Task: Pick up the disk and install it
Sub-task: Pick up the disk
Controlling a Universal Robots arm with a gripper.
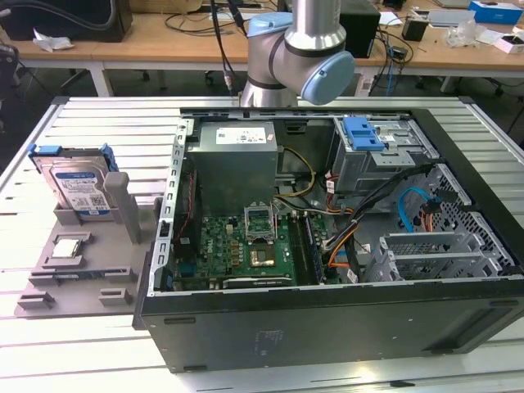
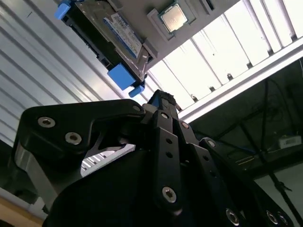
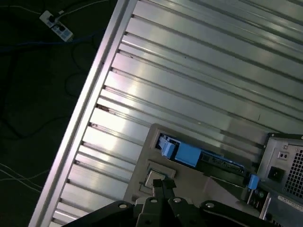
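Observation:
The disk (image 1: 78, 184) is a silver drive with a white and blue label in a blue carrier frame. It stands on edge in a grey holder (image 1: 82, 262) on the table, at the exterior view's left. In both wrist views its blue frame (image 3: 189, 153) (image 2: 120, 75) lies beyond my black gripper (image 3: 162, 183) (image 2: 158, 98). The gripper hangs in the air, apart from the disk, with its fingers shut on nothing. Only the arm's upper joints (image 1: 299, 53) appear in the exterior view, behind the computer case.
An open computer case (image 1: 327, 319) lies on the slatted metal table (image 1: 98, 115), with a grey drive cage and blue latch (image 1: 364, 135) at its back. A small silver chip (image 1: 67, 248) sits on the grey holder. The table edge (image 3: 90, 104) drops to a dark floor with cables.

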